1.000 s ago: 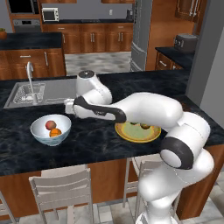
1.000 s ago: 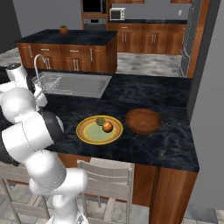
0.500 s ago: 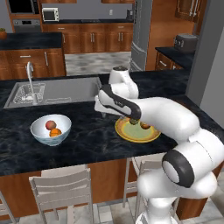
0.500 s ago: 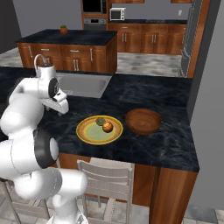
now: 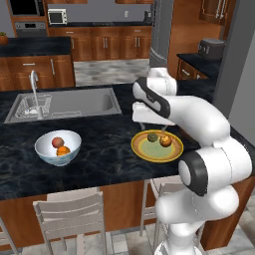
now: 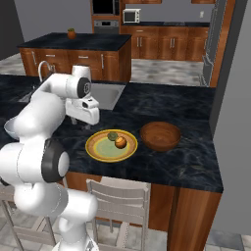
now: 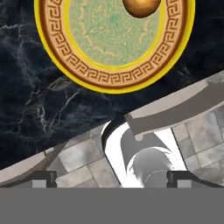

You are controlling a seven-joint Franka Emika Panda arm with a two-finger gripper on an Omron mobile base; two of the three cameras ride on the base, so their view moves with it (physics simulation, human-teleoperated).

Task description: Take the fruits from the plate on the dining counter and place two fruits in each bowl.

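We see two fruits on the plate (image 5: 157,148): a dark green one (image 5: 152,137) at its 12 o'clock, a yellow-orange one (image 5: 166,141) just beside it at 2. Two more fruits sit in the white bowl (image 5: 58,148). The wooden bowl (image 6: 160,136) sits at the plate's 3 o'clock. Gripper (image 5: 141,118) hangs above the plate's far-left rim; we can tell it is open.

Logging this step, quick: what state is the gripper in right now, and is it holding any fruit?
Gripper: open, fingertips spread wide with nothing between them; it hangs near the plate, holding no fruit.
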